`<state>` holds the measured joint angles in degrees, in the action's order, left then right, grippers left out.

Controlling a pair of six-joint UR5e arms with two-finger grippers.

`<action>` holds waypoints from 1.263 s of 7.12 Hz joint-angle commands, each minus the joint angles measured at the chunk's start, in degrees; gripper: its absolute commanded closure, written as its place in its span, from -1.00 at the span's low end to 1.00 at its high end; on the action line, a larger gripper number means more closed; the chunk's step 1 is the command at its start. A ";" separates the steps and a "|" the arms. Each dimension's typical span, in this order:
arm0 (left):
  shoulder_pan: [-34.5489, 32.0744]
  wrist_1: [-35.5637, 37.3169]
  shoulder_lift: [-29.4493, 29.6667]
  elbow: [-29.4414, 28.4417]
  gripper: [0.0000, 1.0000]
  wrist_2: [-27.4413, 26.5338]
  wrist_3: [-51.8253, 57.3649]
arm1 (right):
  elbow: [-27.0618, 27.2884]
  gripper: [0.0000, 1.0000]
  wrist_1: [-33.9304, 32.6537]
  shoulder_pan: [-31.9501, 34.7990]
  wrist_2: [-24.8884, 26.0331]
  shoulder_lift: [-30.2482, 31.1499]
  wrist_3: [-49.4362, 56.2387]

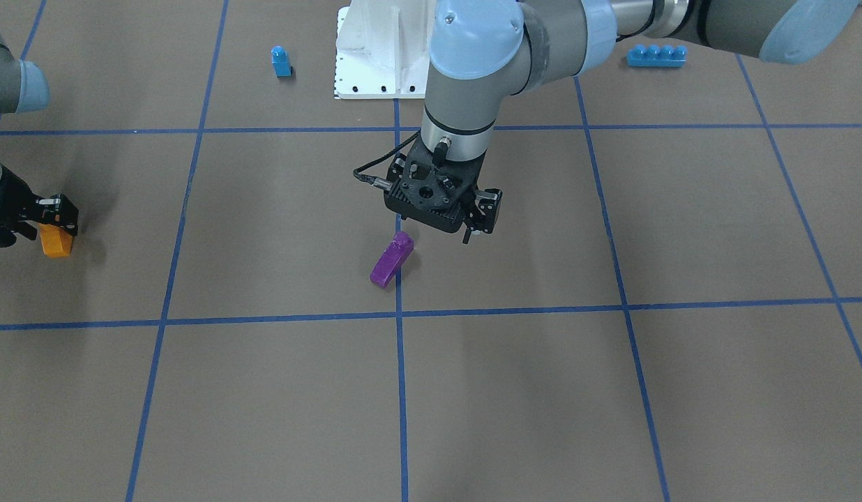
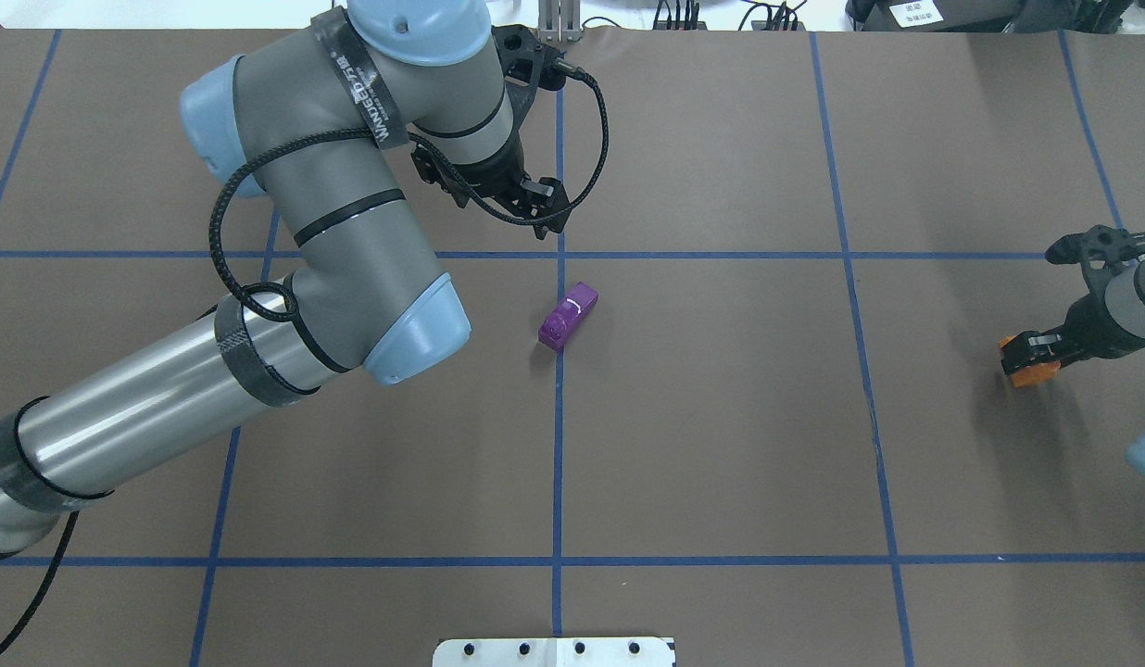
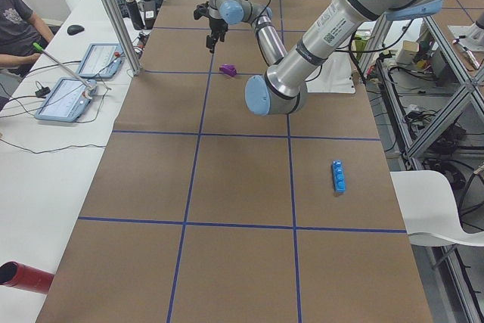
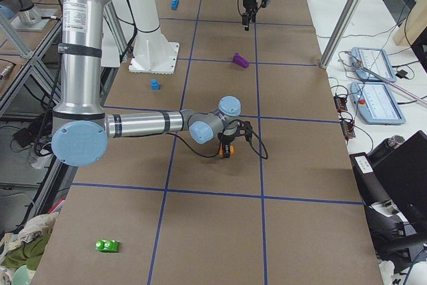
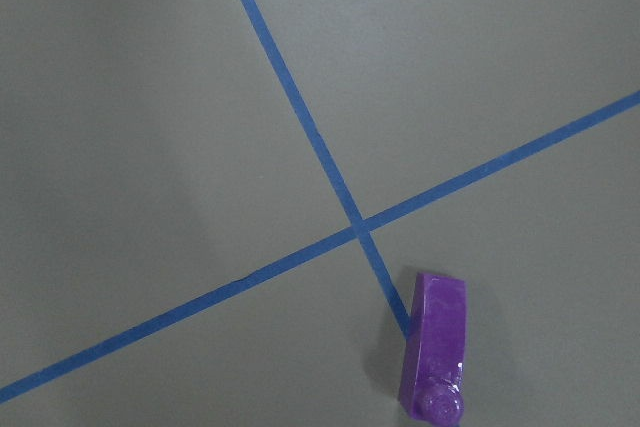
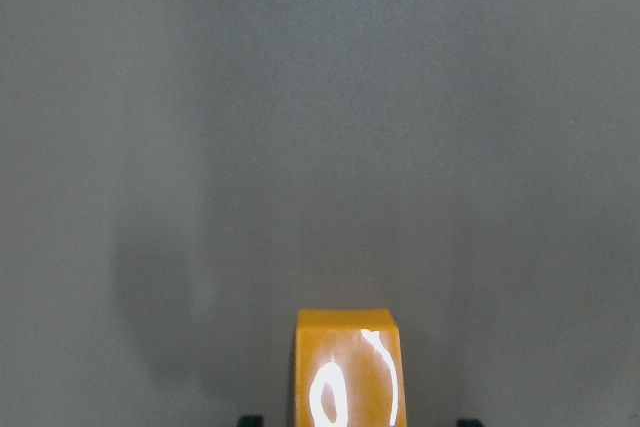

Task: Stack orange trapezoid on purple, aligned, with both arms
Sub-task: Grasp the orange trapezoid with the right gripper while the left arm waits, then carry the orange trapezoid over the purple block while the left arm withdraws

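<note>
The purple block [image 1: 391, 260] lies on the brown table beside a blue tape crossing, stud toward the robot. It also shows in the overhead view [image 2: 568, 316] and the left wrist view [image 5: 435, 347]. My left gripper [image 1: 478, 224] hovers above the table just behind and beside it, touching nothing; its jaws look open and empty. It is also in the overhead view [image 2: 540, 202]. My right gripper [image 1: 53, 222] is far off at the table's side, closing on the orange trapezoid [image 1: 56, 241], which also shows in the overhead view [image 2: 1031, 371] and fills the bottom of the right wrist view [image 6: 346, 372].
A small blue single-stud block [image 1: 281, 61] and the white base plate [image 1: 375, 63] are near the robot. A long blue four-stud brick [image 1: 656, 55] lies on the left arm's side. A green block [image 4: 107, 245] lies at the table's right end.
</note>
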<state>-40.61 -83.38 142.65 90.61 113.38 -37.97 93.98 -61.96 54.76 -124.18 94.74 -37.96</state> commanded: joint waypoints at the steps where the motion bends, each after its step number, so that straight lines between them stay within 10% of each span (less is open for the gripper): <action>1: 0.00 -0.03 -0.09 -0.08 -1.00 0.00 0.00 | -0.12 -0.34 0.00 0.00 -0.09 -0.08 0.00; 2: 0.00 -0.03 -0.09 0.00 -1.00 0.00 0.00 | -0.03 -0.25 0.00 0.00 -0.18 -0.08 -0.09; 4: 0.00 0.06 -0.18 0.27 -1.00 0.00 0.00 | 0.06 0.99 -0.09 0.00 -0.53 -0.78 0.08; 6: -0.26 1.27 -0.18 1.49 -1.00 0.00 -0.09 | 2.94 1.00 -1.83 0.26 -2.11 -1.92 -1.14; 9: -4.90 6.20 -1.31 2.99 -1.00 1.83 3.40 | 10.33 1.00 -29.35 4.13 -5.98 -19.07 -2.02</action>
<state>-43.37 -78.97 142.15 93.32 114.12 -36.90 102.12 -79.53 58.05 -129.27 84.01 -39.69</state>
